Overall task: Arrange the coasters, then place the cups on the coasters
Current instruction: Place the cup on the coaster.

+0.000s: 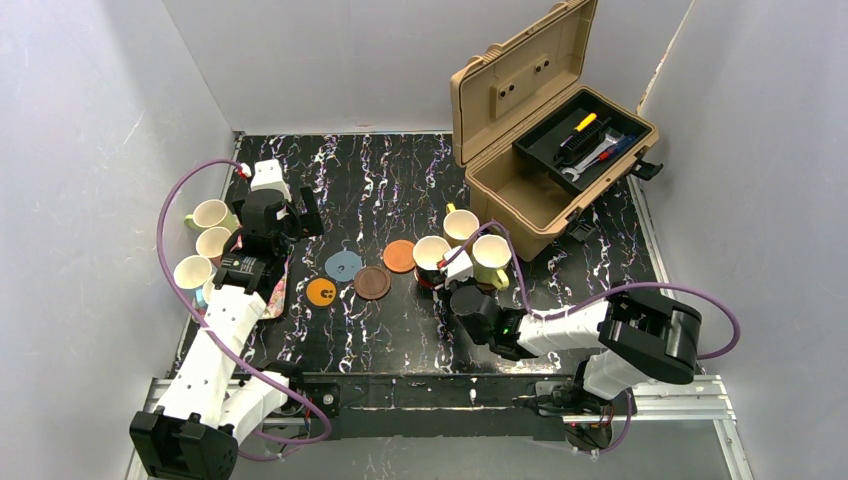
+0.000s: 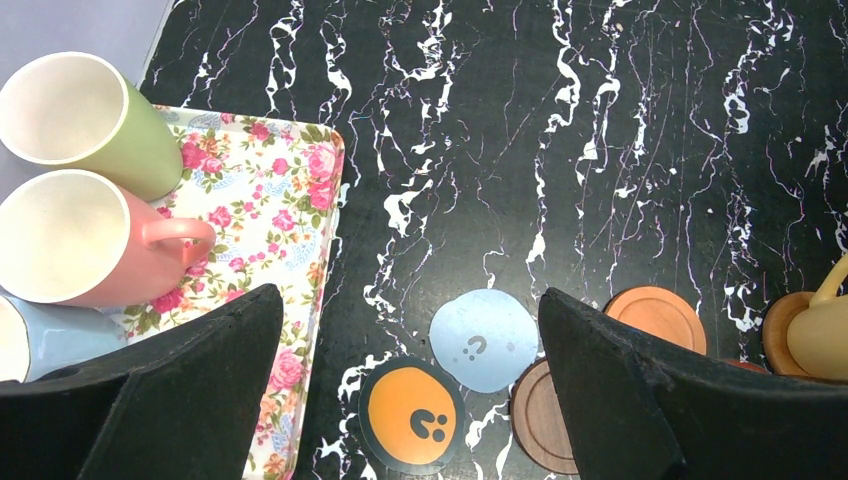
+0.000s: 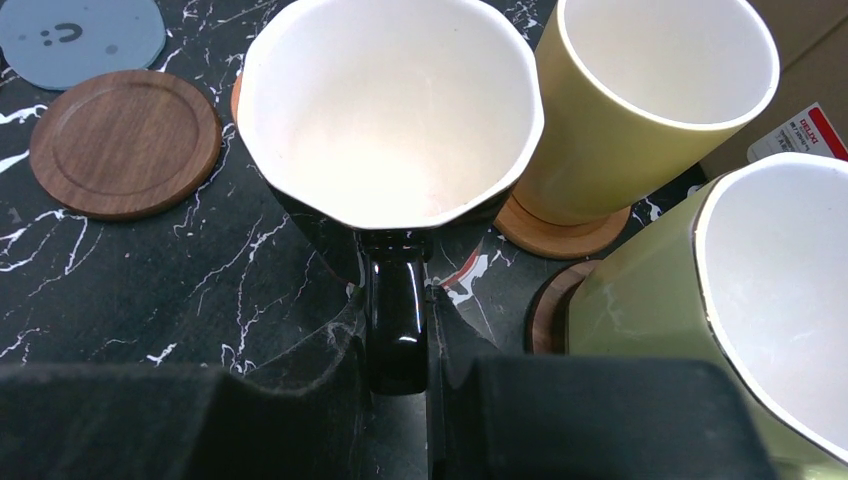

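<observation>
My right gripper (image 3: 397, 312) is shut on the handle of the black cup (image 3: 390, 130), and a sliver of a red coaster (image 3: 466, 268) shows under the cup. Beside it, a yellow cup (image 3: 640, 120) stands on an orange-brown coaster (image 3: 560, 235). A lime cup (image 3: 760, 300) stands on a dark brown one (image 3: 545, 310). My left gripper (image 2: 408, 295) hangs open above bare coasters: orange with a dark mark (image 2: 412, 415), grey-blue (image 2: 483, 338), dark brown (image 2: 540, 420) and orange-brown (image 2: 655, 315). Green (image 2: 85, 120), pink (image 2: 80, 240) and pale blue (image 2: 30, 340) cups and one more sit at the left.
The four left cups stand on a floral tray (image 2: 270, 200) by the left wall. An open tan toolbox (image 1: 545, 130) with tools in a black insert sits at the back right, close behind the yellow cup (image 1: 461, 226). White walls enclose the black marbled table (image 1: 400, 330).
</observation>
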`<state>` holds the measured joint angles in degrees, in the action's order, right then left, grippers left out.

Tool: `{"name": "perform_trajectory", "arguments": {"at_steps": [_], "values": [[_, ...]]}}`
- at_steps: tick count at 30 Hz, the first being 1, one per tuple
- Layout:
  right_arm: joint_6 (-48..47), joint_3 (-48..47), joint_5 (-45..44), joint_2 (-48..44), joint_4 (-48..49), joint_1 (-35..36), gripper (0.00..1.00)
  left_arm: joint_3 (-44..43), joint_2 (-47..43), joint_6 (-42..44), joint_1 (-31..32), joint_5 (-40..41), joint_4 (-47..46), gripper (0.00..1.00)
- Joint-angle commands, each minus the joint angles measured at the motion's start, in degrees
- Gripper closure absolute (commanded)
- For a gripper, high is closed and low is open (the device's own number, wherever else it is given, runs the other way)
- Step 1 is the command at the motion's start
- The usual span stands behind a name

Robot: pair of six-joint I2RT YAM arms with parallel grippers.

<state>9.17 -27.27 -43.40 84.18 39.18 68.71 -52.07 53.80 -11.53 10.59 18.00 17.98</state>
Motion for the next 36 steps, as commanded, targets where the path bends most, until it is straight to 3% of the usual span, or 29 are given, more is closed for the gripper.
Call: {"name": "perform_trajectory", "arguments": {"at_steps": [1, 12, 28, 36], "values": [[-0.30, -1.12, -3.27, 0.07, 9.44, 0.00, 0.99, 0.66, -1.24, 0.49, -0.48, 1.25, -0.82, 0.02], [1.16, -1.60, -5.39, 0.89, 7.86, 0.02, 0.99, 0.75, -1.59, 0.49, -0.57, 1.25, -0.89, 0.02], [1.85, -1.83, -4.01, -0.92, 4.64, 0.01, 0.42, 0.97, -1.86, 0.78, -0.66, 0.35, -1.02, 0.02], [3.45, -1.52, 0.83, -9.42, -4.43, 0.02, 0.19, 1.14, -1.87, 0.85, -0.66, -0.10, -1.15, 0.02]]}}
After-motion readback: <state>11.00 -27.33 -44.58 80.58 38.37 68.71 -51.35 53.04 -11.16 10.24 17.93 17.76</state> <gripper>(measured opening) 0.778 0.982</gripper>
